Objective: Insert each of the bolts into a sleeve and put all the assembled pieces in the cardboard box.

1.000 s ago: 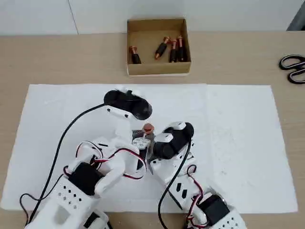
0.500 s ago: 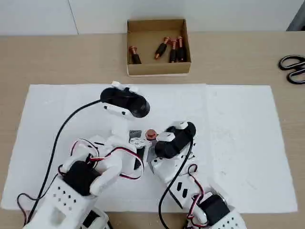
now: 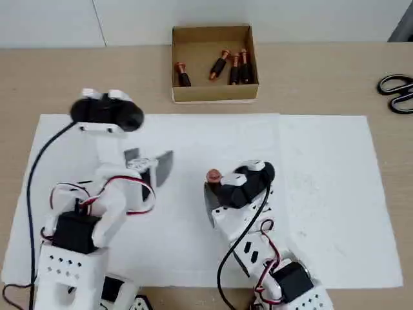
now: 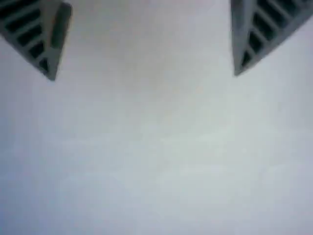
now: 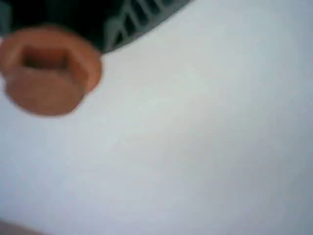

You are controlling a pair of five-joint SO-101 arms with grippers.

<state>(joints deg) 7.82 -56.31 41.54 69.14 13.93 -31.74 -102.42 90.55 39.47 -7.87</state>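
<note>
My right gripper point(image 3: 212, 186) is shut on an assembled piece, a black sleeve with a copper bolt head point(image 3: 213, 175) sticking out, held over the middle of the white paper point(image 3: 322, 194). In the right wrist view the copper hex head point(image 5: 49, 71) shows close up below a grey finger point(image 5: 142, 19). My left gripper point(image 3: 150, 161) stands open and holds nothing, to the left of the piece and apart from it. Its two grey fingertips point(image 4: 49, 58) hang wide apart over bare paper. The cardboard box point(image 3: 215, 95) at the back holds several assembled pieces point(image 3: 231, 66).
Black scissors point(image 3: 397, 92) lie at the table's right edge. The white paper covers most of the table in front of the box. The left arm's black cable point(image 3: 39, 168) runs along the paper's left side.
My left gripper has let go of the piece, opened and swung away to the left. The right gripper keeps the piece and has shifted slightly to the right.
</note>
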